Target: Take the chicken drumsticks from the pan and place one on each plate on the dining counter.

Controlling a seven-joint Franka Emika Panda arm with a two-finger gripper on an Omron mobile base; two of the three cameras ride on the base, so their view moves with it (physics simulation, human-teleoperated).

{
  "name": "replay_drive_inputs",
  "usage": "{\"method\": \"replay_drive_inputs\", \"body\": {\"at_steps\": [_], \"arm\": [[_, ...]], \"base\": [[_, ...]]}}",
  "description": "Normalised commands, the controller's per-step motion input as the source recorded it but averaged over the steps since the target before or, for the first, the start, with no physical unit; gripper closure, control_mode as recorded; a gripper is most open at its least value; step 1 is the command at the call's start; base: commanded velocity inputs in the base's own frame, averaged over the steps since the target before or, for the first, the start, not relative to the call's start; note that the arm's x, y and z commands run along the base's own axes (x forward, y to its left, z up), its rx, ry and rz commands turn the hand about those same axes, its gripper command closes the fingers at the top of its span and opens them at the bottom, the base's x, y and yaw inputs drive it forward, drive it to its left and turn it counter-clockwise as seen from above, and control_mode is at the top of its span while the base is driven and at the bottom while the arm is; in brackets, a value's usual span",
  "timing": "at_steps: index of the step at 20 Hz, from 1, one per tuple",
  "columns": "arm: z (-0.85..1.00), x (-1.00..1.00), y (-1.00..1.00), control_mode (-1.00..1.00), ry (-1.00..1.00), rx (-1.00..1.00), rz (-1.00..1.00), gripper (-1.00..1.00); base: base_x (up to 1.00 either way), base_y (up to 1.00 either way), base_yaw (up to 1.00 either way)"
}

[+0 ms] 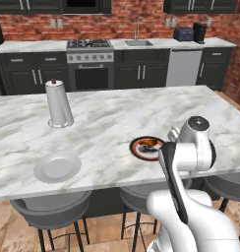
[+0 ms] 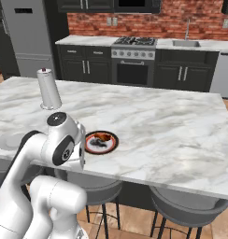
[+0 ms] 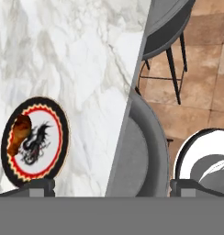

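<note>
**End effector spread wide, empty, over the tabletop edge**

End effector (image 3: 111,186): the two dark fingertips (image 3: 33,186) stand far apart at the bottom of the hand view, nothing between them, touching nothing. It looks down on the near edge of the marble tabletop (image 1: 122,118), with a grey stool (image 3: 137,151) below the edge.

Patterned plate (image 1: 146,148) lies on the tabletop near its front edge, just beside the arm. One chicken drumstick (image 3: 18,134) rests on this plate, at its rim side, inside the red border.

A second, plain pale plate (image 1: 57,166) lies well apart to the left, bare. A paper-towel roll (image 1: 58,104) stands upright behind it.
</note>
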Motion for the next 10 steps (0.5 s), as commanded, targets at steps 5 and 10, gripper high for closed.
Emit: {"method": "replay_drive_inputs", "body": {"at_steps": [5,10], "arm": [[-0.13,0.01,0.00,1.00,0.05,0.00,0.00,-1.00],[0.00,0.00,0.00,1.00,0.00,0.00,0.00,-1.00]], "base": [[-0.08,0.09,0.02],[-0.44,0.92,0.17]]}}
